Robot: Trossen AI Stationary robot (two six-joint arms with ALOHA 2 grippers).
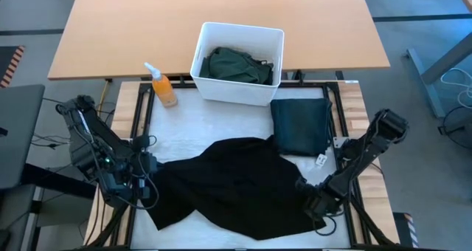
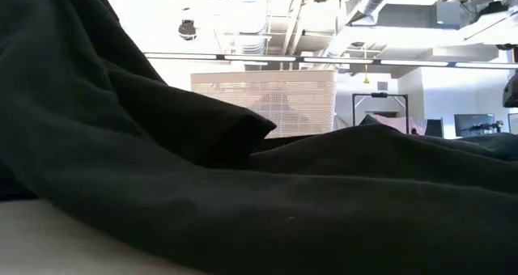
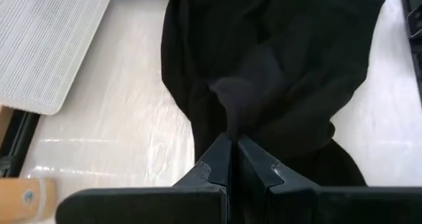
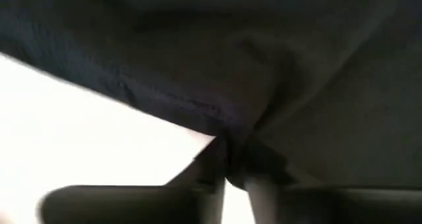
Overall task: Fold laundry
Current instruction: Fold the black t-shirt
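Observation:
A wide black garment [image 1: 228, 184] lies crumpled across the near half of the table, and it covers the left side and lower half of the low view [image 2: 243, 194]. My left gripper [image 1: 147, 179] is shut on its left side, and my right gripper [image 1: 308, 196] is shut on its right side. A folded dark garment [image 1: 301, 125] lies flat at the right, beside the bin. A dark green garment [image 1: 237, 65] sits inside the white bin [image 1: 234, 92]. My left gripper pinches a raised fold of the black garment [image 3: 231, 112] between its two fingers [image 3: 217, 161], coming from the table's left. The cloth rises into a ridge at the fingers and the rest lies on the table. My right gripper pinches the black garment at its hemmed edge [image 4: 217, 118], between both fingers [image 4: 211, 165], coming from the table's right. The cloth puckers toward the fingers; how many layers it holds does not show.
An orange spray bottle [image 1: 162, 87] stands left of the bin, at the far edge of the white work surface [image 1: 184, 133]. A wooden table [image 1: 147, 29] lies beyond. Black frame rails [image 1: 140, 118] run along both sides.

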